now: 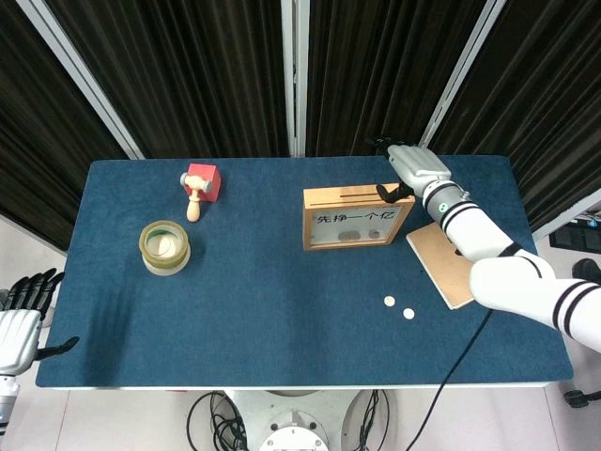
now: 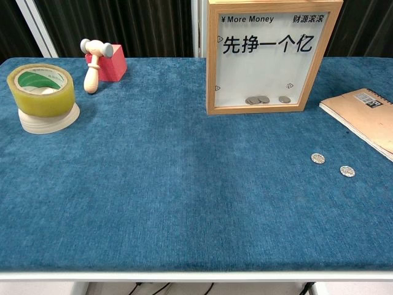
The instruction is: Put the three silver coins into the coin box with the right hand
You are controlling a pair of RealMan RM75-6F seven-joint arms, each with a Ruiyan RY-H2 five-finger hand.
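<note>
The wooden-framed coin box [image 1: 355, 216] stands upright at the back right of the blue table [image 1: 282, 282]. Through its window the chest view shows several silver coins [image 2: 258, 99] lying at the bottom of the coin box [image 2: 270, 58]. Two silver coins [image 1: 389, 302] [image 1: 408, 313] lie loose on the cloth in front of it; the chest view has them at right, one coin [image 2: 317, 158] beside the other coin [image 2: 347, 171]. My right hand [image 1: 411, 171] hovers by the box's top right corner, dark fingers [image 1: 388, 193] pointing to the back left with nothing visible in them. My left hand [image 1: 19, 319] hangs off the table's left front, fingers spread.
A tan notebook [image 1: 439, 263] lies right of the box. A yellow tape roll [image 1: 164, 246] on a white roll sits at left. A red block [image 1: 202, 180] with a small wooden mallet [image 1: 193, 205] stands at the back left.
</note>
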